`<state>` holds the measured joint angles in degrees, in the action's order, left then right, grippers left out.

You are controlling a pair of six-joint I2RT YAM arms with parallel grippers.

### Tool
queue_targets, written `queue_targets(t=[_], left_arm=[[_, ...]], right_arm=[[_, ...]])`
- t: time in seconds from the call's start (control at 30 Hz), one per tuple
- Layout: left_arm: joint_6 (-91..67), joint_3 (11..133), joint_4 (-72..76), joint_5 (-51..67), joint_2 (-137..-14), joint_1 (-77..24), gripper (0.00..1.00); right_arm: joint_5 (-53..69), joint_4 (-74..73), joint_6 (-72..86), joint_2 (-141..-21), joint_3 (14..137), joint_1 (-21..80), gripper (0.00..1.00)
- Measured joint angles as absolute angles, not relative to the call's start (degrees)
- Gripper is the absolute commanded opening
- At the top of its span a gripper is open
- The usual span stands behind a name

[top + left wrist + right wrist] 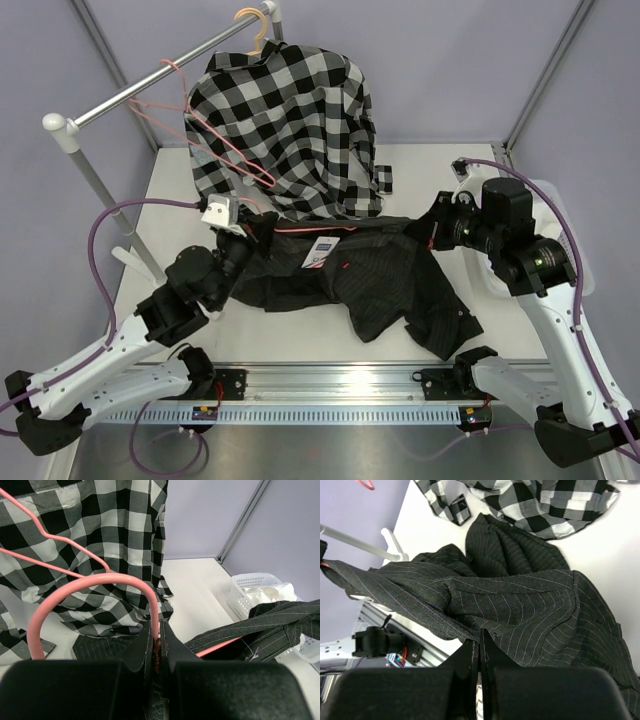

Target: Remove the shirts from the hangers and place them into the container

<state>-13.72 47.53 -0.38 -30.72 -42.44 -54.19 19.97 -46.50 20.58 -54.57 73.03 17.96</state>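
Spreading over the middle of the white table (420, 170), the black striped shirt (370, 275) lies crumpled and pulled taut between the two arms, with one sleeve trailing toward the near edge. Behind it stands the silver rail (150, 85). The checked shirt (290, 120) hangs from the rail on a beige hanger (255, 25), and its hem brushes the table. The basket (245, 587) sits at the table's right edge, behind the right arm, with a white shirt (267, 594) inside. A thin empty pink hanger dangles from the rail beside the checked shirt. The left gripper (156, 645) is clamped on the neck of a pink hanger (85, 582), whose bar runs into the black shirt. The right gripper (480, 647) is pinched tight on a fold of the black shirt's fabric.
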Motion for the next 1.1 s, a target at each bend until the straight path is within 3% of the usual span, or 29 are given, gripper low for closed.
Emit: queue_targets(t=[0.6,1.1], left_arm=[[-8.01,48.80,-0.23,-30.92,-42.54,-53.15,0.00],[-3.16,42.72,1.10,-18.61,-32.16,-53.30,0.00]], right_arm=[[33.17,-43.88,23.51,-58.92,73.73,14.04,0.00],[46.72,-38.06,25.50,-59.90,66.54,7.88,0.00]])
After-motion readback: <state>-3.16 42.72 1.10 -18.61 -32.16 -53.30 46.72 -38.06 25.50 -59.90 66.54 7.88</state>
